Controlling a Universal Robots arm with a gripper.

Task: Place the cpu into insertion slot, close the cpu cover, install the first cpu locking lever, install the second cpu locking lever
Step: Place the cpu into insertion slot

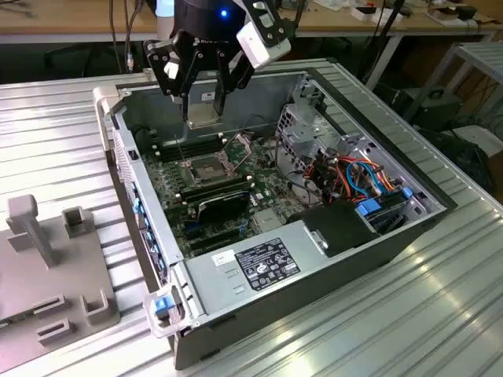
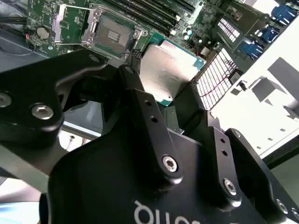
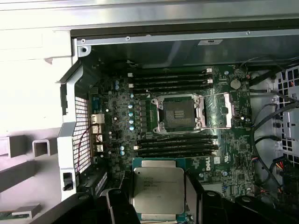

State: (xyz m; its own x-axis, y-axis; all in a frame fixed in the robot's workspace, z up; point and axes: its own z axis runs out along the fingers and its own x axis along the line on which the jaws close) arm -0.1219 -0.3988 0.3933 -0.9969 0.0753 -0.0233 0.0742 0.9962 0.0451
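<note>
Exterior view: at its left, a grey fixture [image 1: 47, 267] with upright posts sits on the ribbed metal table [image 1: 409, 322]. Next to it, toward the exterior view's right, lies the open computer case [image 1: 314, 292].

Above the case's far end hangs the gripper [image 1: 202, 100]. Its jaws are closed on the cpu [image 1: 206, 115], pinching two opposite edges. The chip is flat between them with its silver top facing up toward the wrist. In both wrist views the cpu [image 3: 158, 189] [image 2: 170, 70] sits squarely between the two black jaws and its green border shows at the corners.

The cpu is in the air, well apart from the insertion slot [image 1: 206, 169]. From this angle it seems to hang short of the slot rather than straight over it. In the first wrist view a bank of memory slots [image 3: 177, 147] shows between the chip and the insertion slot [image 3: 179, 113].

The slot is empty, with its dark pin field bare inside the silvery rim. The cpu cover [image 3: 228, 110] [image 2: 60, 21] is swung open and lies just beside the slot, hinged at one edge.

Inside the case, the green motherboard [image 1: 174, 192] carries the slot and a black fan card [image 1: 224, 206]. A grey power supply [image 1: 263, 267] fills the near end. Red, orange and blue cables [image 1: 357, 177] bunch toward the exterior view's right.
</note>
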